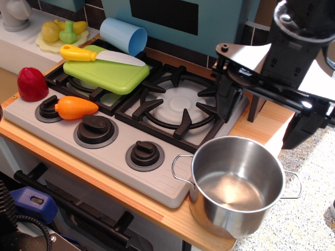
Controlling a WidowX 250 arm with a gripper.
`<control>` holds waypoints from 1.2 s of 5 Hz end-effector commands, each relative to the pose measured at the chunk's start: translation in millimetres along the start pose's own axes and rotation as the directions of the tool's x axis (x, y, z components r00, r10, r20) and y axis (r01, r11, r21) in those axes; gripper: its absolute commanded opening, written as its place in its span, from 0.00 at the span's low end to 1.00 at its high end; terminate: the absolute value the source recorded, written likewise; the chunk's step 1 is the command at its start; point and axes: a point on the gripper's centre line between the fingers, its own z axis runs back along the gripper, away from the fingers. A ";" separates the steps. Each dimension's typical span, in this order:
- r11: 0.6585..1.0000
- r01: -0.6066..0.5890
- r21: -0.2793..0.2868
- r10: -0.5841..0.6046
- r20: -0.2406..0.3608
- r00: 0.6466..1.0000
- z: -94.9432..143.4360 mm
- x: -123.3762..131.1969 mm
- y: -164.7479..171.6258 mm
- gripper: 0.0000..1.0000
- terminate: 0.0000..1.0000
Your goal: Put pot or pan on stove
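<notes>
The steel pot [237, 184] stands upright at the near right corner of the wooden table [264, 125], just beside the stove's [78, 149] front right edge, one wire handle touching or nearly touching the grey rim. It holds nothing. The claw [229, 89] hangs above and behind it, over the right edge of the right burner [178, 107], well apart from the pot; I cannot tell how its fingers stand. A green cutting board [107, 73] with a toy knife [99, 55] covers the left burner, and a toy carrot [76, 107] lies by the knobs.
</notes>
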 end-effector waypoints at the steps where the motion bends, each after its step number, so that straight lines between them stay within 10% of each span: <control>1: 1.000 0.000 0.000 0.000 0.000 1.000 0.0 0.0 0.0 1.00 0.00; 6: 0.975 0.208 -0.079 -0.193 0.164 0.967 -53.8 -31.3 -36.7 1.00 0.00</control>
